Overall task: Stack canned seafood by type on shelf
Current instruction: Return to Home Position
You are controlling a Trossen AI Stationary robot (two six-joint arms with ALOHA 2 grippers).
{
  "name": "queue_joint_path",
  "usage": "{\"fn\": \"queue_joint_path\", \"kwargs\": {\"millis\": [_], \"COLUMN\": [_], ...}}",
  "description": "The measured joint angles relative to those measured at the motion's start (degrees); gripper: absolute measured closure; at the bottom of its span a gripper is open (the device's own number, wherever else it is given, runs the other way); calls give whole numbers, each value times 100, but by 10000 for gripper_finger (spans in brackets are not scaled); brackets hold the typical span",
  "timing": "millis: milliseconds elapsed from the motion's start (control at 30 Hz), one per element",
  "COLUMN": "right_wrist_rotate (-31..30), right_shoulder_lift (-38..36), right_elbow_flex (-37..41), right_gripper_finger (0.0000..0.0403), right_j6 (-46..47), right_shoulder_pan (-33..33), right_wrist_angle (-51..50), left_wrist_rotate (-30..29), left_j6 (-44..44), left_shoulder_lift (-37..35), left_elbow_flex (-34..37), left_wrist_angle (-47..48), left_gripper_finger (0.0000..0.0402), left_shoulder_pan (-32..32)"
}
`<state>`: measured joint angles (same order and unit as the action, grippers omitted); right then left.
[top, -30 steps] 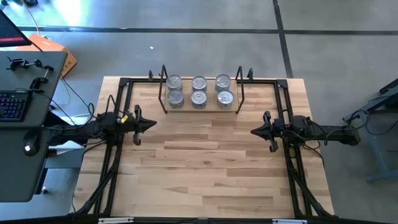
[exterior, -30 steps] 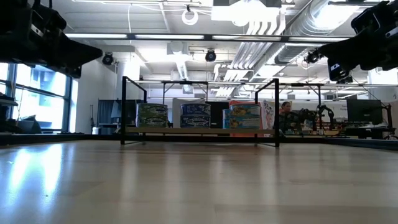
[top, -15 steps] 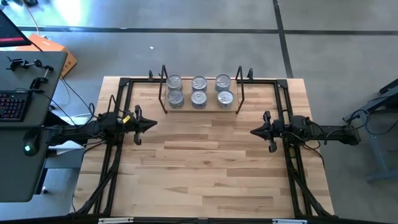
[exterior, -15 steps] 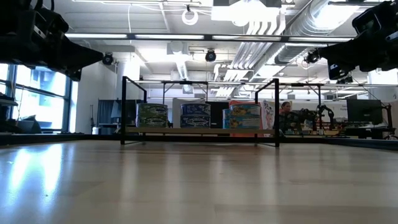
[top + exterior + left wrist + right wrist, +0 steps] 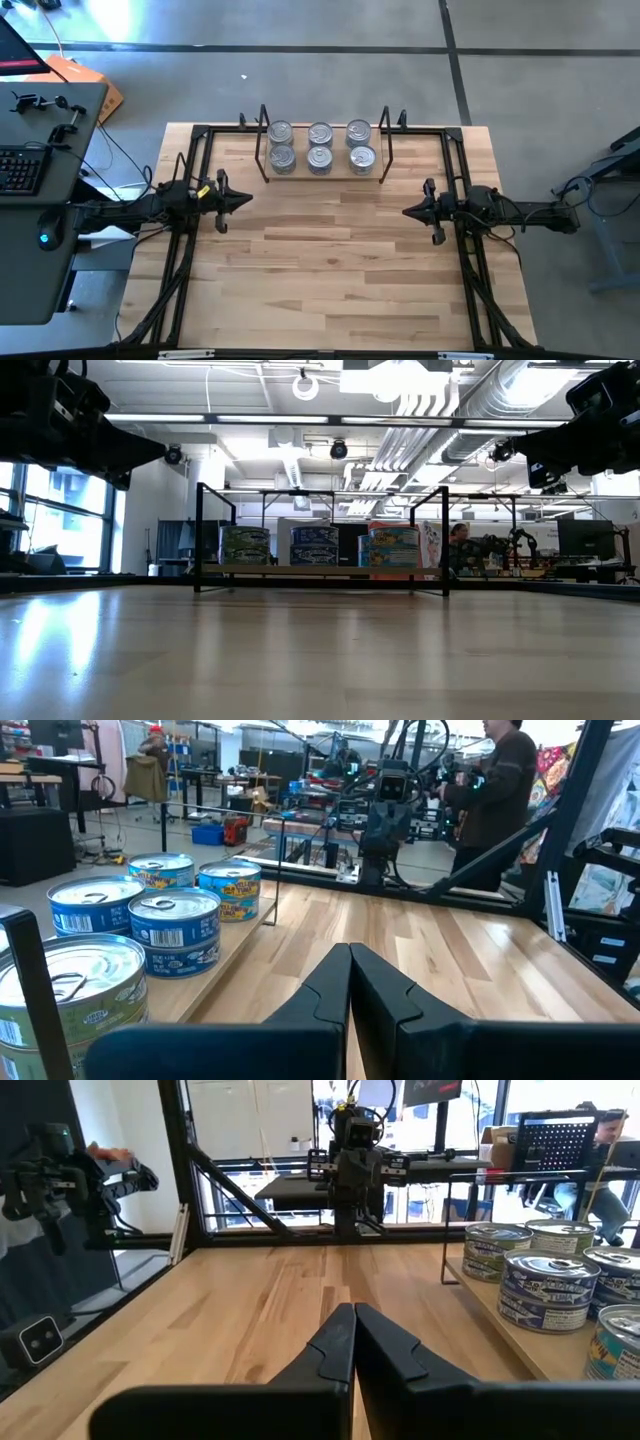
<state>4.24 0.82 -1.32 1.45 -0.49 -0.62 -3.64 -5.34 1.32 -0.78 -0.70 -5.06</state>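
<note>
The left claw (image 5: 243, 200) hangs above the table (image 5: 330, 290), in front of the shelf (image 5: 336, 174) and out past its left end. Its fingers are pressed together with nothing between them, as its wrist view (image 5: 350, 956) shows. The right claw (image 5: 408, 211) mirrors it, in front of the shelf and beyond its right end, also pressed together and empty (image 5: 354, 1316). Both point inward toward each other, well apart from the shelf's frame.

The canned seafood (image 5: 320, 146) is all on the shelf board, with six lids showing from above in two rows of three. From table height the labels sort by kind: green tins (image 5: 245, 546) at the shelf's left end, blue tins (image 5: 315, 545) in the middle and yellow-and-blue tins (image 5: 393, 547) at its right end. No tin in view lies off the shelf.

The stacking looks finished, and the step in hand is the retreat to rest. With both arms already drawn back and level, the next move seems to call for little. They need only settle into the parked pose, keeping clear of the shelf's upright ends so no stack is jarred.
</note>
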Motion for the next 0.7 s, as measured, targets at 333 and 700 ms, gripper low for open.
{"fn": "queue_joint_path", "kwargs": {"millis": [333,700], "right_wrist_rotate": [-15,-19], "right_shoulder_lift": [-74,-58], "right_elbow_flex": [74,74], "right_gripper_finger": [400,400], "right_j6": [0,1], "right_shoulder_pan": [15,15], "right_wrist_angle": [211,213], "left_wrist_rotate": [2,-3], "left_j6": [-2,-2], "left_shoulder_lift": [-111,-111], "left_elbow_flex": [7,13], "left_wrist_angle": [-47,-41], "left_gripper_finger": [401,401], "left_shoulder_pan": [99,92]}}
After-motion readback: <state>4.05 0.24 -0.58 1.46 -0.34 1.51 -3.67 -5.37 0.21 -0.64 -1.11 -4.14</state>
